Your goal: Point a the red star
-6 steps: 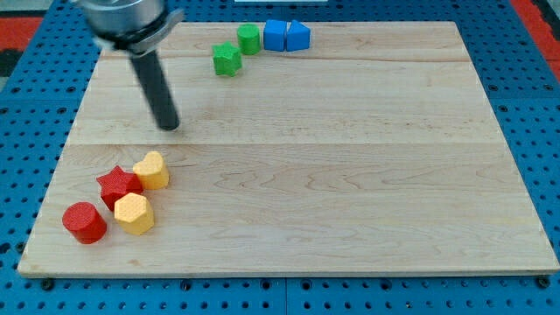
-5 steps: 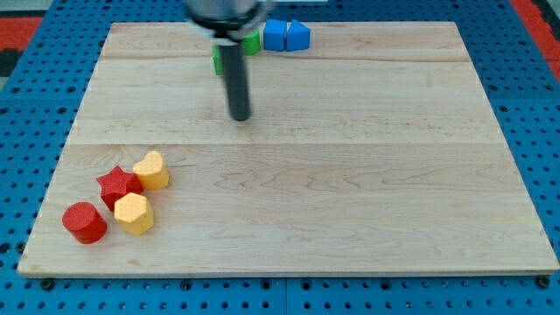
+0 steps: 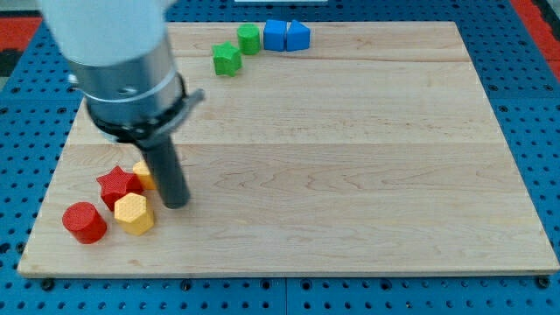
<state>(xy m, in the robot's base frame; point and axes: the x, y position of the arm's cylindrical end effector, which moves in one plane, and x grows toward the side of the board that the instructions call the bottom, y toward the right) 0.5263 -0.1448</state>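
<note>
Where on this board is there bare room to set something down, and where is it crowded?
Bare: everything right of my tip and below the blue blocks and green blocks. Crowded: lower left, where the red star, red cylinder and yellow blocks cluster beside the tip.

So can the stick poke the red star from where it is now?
Probably not straight across. My tip sits to the view's right of the red star, with the yellow hexagon block and another yellow block, partly hidden by the rod, between them. It would likely have to go around.
</note>
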